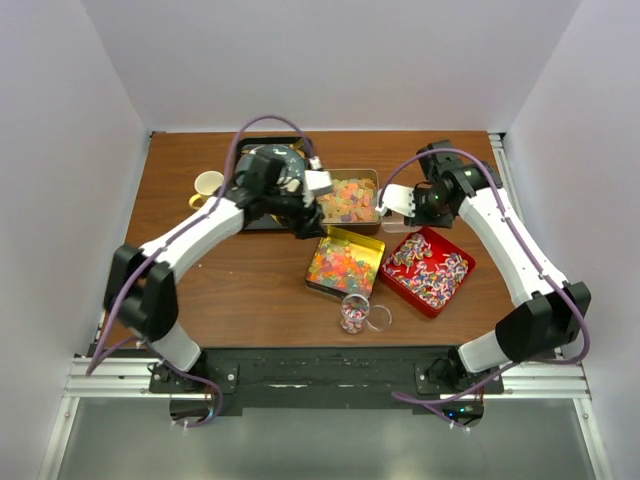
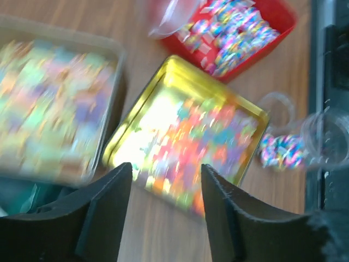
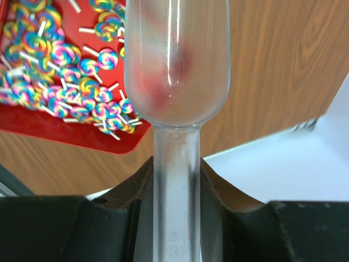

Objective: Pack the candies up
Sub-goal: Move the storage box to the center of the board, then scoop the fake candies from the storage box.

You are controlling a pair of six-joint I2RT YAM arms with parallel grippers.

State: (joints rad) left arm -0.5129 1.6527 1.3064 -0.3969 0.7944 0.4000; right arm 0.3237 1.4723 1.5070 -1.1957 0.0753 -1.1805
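Centrally, bright candies [image 1: 342, 268] in gold tin [image 1: 352, 236]

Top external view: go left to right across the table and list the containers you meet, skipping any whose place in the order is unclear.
Yellow mug → dark tray → silver tin of pastel candies → red tray of swirl lollipops.

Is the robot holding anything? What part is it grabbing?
The right gripper pinches a clear plastic scoop by its handle. The left gripper is open and empty.
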